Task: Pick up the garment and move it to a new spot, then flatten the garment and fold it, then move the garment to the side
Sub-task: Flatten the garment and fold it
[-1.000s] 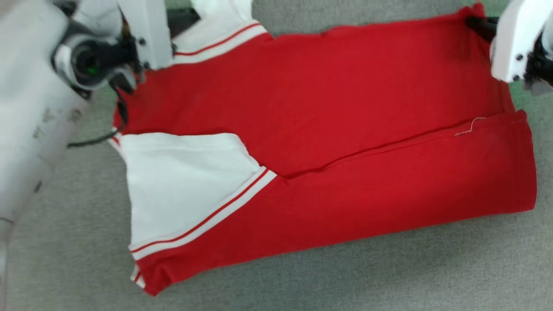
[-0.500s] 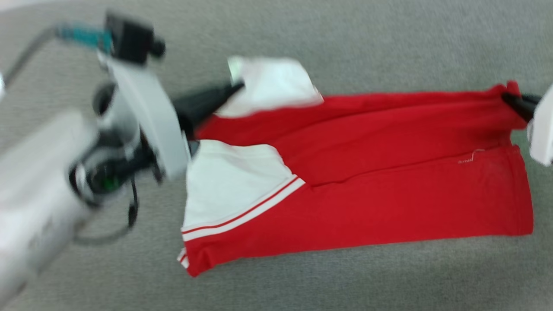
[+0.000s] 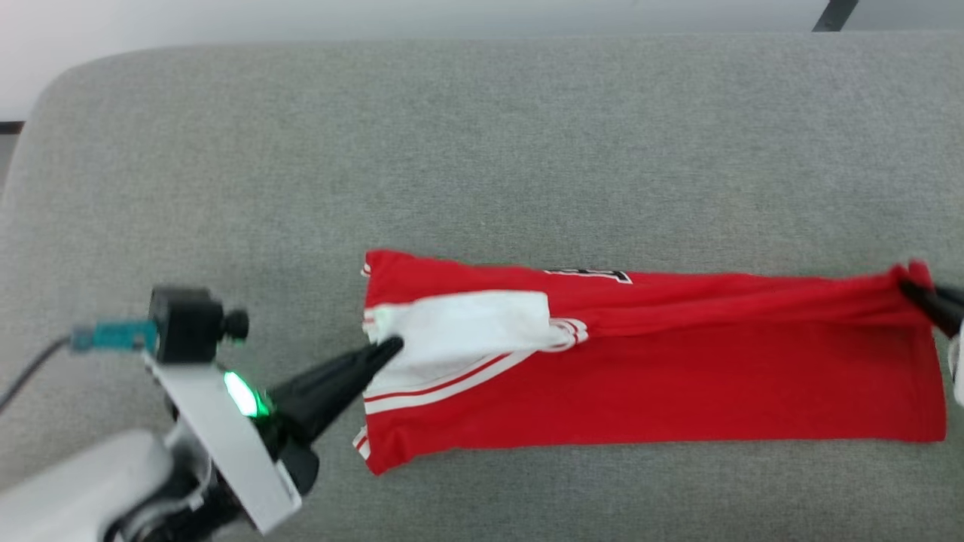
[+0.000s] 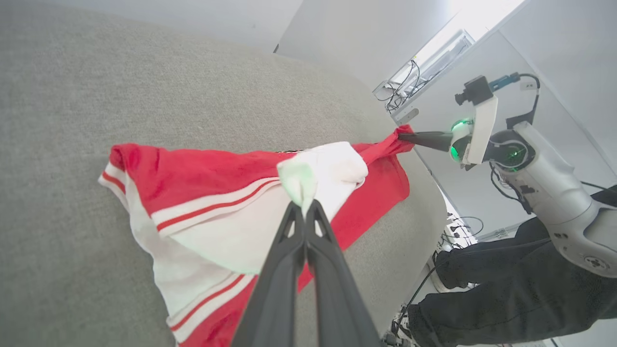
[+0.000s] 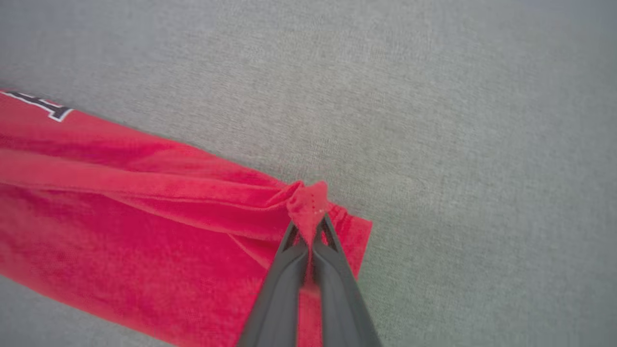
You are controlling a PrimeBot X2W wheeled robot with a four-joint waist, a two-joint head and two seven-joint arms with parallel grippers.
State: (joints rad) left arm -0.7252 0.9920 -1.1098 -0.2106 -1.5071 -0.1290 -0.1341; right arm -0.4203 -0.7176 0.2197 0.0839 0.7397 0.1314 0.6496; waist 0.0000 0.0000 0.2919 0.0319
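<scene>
Head view: at eight o'clock the left gripper (image 3: 392, 348) is clamped shut on the white sleeve (image 3: 467, 331) of the garment (image 3: 678, 391), lifting it over the red body, I judge to carry a lengthwise fold. The garment lies as a band across the grey cushion (image 3: 482, 150), from centre to three o'clock. There the right gripper (image 3: 917, 290) is pinched shut on the hem corner, keeping that edge taut.
</scene>
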